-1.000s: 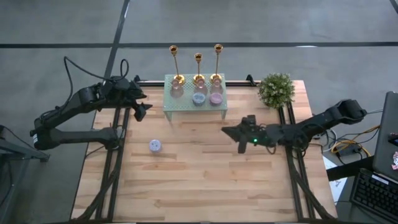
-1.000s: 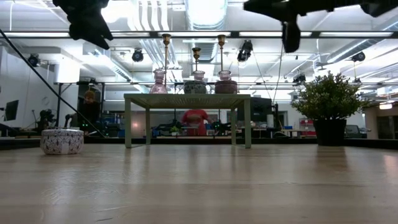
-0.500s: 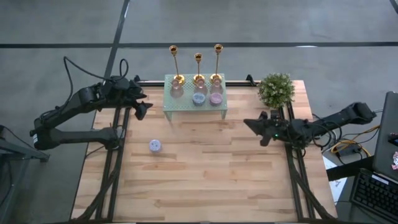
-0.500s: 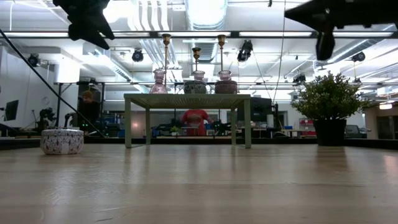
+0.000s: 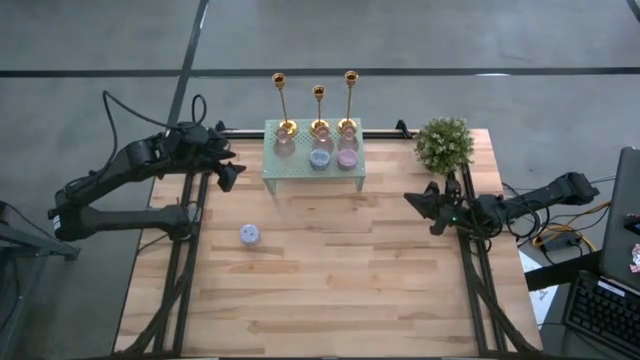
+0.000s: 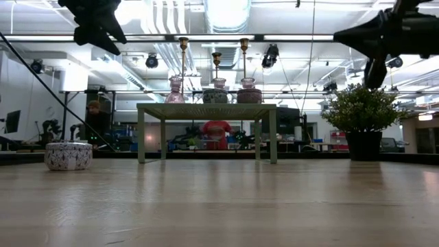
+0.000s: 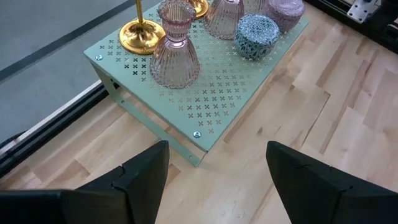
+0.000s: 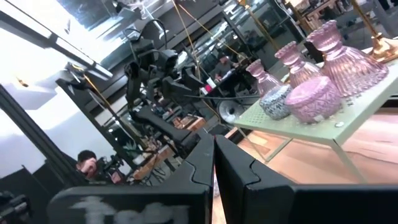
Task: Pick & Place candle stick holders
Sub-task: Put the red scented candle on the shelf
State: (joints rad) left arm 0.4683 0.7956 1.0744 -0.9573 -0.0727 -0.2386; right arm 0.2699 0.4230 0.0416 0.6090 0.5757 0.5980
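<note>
Three gold candle stick holders (image 5: 287, 125) (image 5: 320, 126) (image 5: 348, 123) stand upright on their round bases along the far side of a pale green perforated stand (image 5: 300, 170). They also show in the low view (image 6: 183, 58). My left gripper (image 5: 228, 176) hangs open and empty above the table, left of the stand. In the left wrist view its fingers (image 7: 214, 186) frame the stand's near left corner, with one gold base (image 7: 142, 36) beyond. My right gripper (image 5: 410, 198) is shut and empty, right of the stand and in front of the plant; its fingers (image 8: 213, 168) point toward the stand.
Pink ribbed glass vases (image 7: 174, 56), a blue patterned jar (image 7: 256, 36) and a pink jar (image 8: 314, 96) share the stand. A potted plant (image 5: 445, 145) stands at the far right. A small patterned jar (image 5: 250, 235) sits on the table at the left. People show in the room behind.
My right gripper has drawn back toward the table's right edge, away from the middle of the table, to a spot in front of the plant. The candle stick holders have stayed in place.
</note>
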